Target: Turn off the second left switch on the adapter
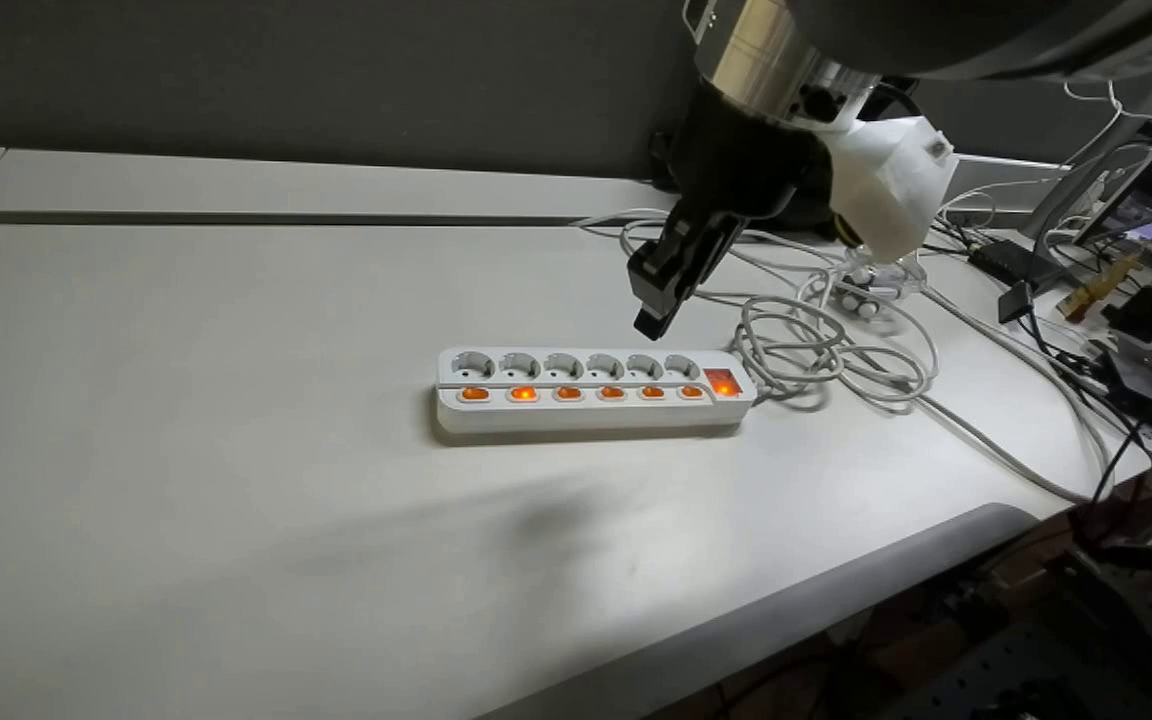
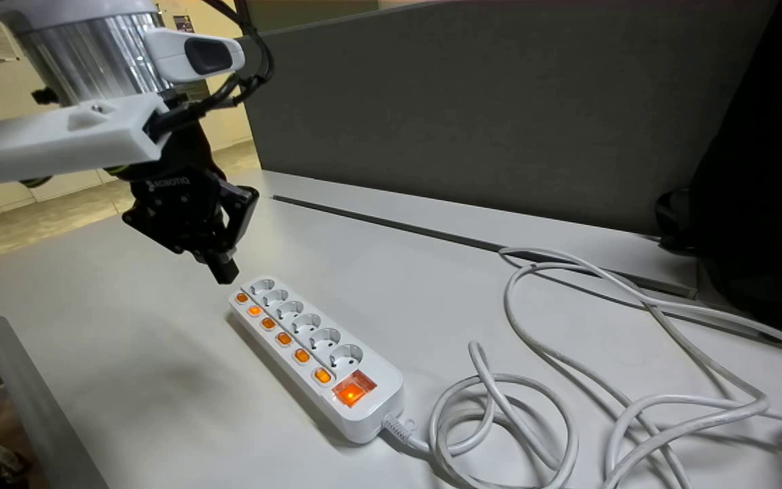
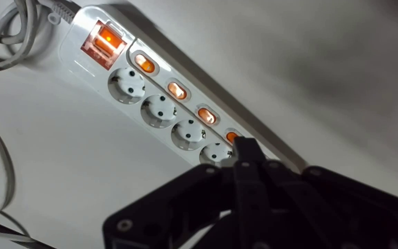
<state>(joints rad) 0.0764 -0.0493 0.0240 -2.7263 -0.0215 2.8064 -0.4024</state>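
The adapter is a white power strip point(image 1: 591, 417) with a row of round sockets, a row of small orange switches and a larger lit red-orange switch point(image 1: 723, 383) at its cable end. It also shows in an exterior view point(image 2: 382, 375) and the wrist view point(image 3: 76, 43). The second left switch point(image 1: 524, 394) glows brighter than the other small ones; it also shows lit in an exterior view point(image 2: 254, 310). In the wrist view it is hidden behind the gripper point(image 3: 249, 148). My black gripper point(image 1: 652, 322) is shut, empty and points down above the strip, apart from it point(image 2: 225, 273).
A white cable point(image 1: 791, 345) lies in loose coils beside the strip's cable end point(image 2: 499, 428). A dark partition point(image 1: 286, 90) stands behind the white table point(image 1: 186, 450). A black bag-like object point(image 2: 764, 156) stands at the back. Electronics and wires point(image 1: 1136, 340) crowd one side.
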